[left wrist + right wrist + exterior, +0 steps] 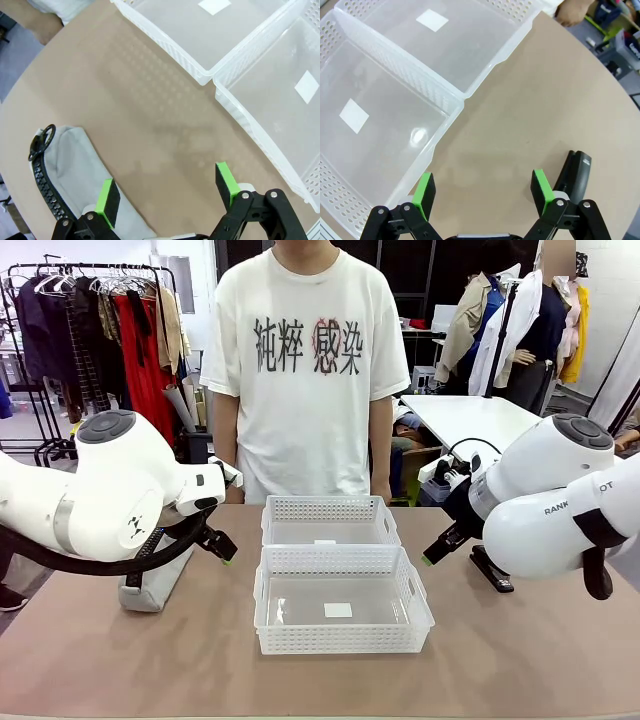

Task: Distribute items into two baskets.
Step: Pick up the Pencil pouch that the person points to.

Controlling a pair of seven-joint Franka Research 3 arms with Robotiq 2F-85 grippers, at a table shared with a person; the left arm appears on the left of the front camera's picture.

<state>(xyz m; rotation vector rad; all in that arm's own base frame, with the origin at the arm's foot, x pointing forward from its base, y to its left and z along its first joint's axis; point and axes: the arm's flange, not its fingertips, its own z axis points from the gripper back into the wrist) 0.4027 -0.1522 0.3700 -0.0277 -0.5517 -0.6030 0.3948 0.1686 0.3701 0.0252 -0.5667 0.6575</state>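
Two white lattice baskets stand end to end mid-table: one basket [325, 508] on the far side, the other basket [340, 638] nearer me, both holding nothing. The grey pouch [155, 585] lies left of them, partly behind my left arm. My left gripper [222, 546] hovers open between pouch and baskets. From the left wrist, the gripper [167, 192] hangs over bare table, with the zippered pouch [70, 160] under its left finger. The black stapler [492, 570] lies right of the baskets. My right gripper [433, 554] is open beside it, with the stapler [575, 172] just outside the right finger of the gripper [482, 189].
A person in a white T-shirt [305, 370] stands at the far edge, one hand [570, 12] near the table. Basket walls [240, 112] [440, 145] lie close to both grippers. Bare table stretches in front of the nearer basket.
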